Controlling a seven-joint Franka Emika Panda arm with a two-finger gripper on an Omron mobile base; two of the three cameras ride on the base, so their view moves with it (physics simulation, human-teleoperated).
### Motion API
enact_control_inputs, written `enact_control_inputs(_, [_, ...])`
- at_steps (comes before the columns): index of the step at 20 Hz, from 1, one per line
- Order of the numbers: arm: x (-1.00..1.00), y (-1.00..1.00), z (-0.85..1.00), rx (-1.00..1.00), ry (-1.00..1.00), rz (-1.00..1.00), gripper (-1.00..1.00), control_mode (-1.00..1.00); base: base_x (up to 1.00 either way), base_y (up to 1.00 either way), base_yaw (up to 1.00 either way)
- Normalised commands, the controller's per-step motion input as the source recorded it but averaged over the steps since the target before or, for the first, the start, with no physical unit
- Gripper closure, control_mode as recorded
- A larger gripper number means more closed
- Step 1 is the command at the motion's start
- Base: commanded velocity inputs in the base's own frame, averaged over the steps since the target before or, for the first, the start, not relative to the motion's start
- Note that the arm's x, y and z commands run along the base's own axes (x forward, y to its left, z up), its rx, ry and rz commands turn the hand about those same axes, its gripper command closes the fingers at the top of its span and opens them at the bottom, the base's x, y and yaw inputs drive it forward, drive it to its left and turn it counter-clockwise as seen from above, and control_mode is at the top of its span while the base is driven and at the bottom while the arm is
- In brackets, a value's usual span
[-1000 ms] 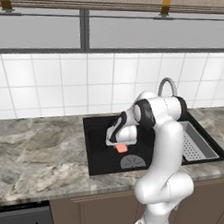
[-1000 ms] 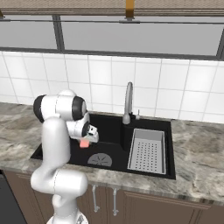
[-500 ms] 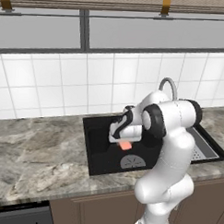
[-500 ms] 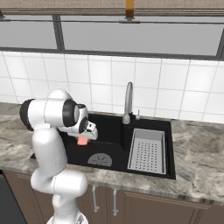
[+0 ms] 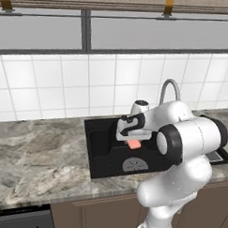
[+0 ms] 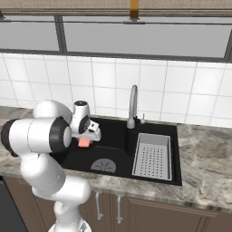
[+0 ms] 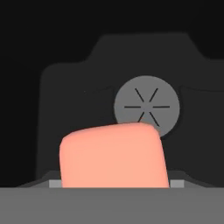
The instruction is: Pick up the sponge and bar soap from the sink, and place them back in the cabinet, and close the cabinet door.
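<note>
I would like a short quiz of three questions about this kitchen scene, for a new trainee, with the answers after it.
1. True or false: the gripper holds the bar soap above the sink.
2. What lies in the right part of the sink?
A. a white plate
B. a grey perforated tray
C. a red cup
3. Fill in: in the hand view, the round grey ____ shows behind the soap.

Key:
1. True; the pink bar sits at the gripper, lifted off the basin floor.
2. B
3. drain
</note>
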Motion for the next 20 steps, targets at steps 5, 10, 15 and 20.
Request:
enact_control_inputs(5, [-0.35,-0.04,0.61,0.00,0.00,0.00,1.00,-1.00,0.00,0.00,0.00])
enact_control_inputs(10, [-0.38,-0.06,0.62,0.00,0.00,0.00,1.00,-1.00,0.00,0.00,0.00])
enact_control_inputs(15, [-0.49,-0.08,0.60,0.00,0.00,0.00,1.00,-1.00,0.00,0.00,0.00])
enact_control_inputs(20, [-0.35,-0.13,0.61,0.00,0.00,0.00,1.00,-1.00,0.00,0.00,0.00])
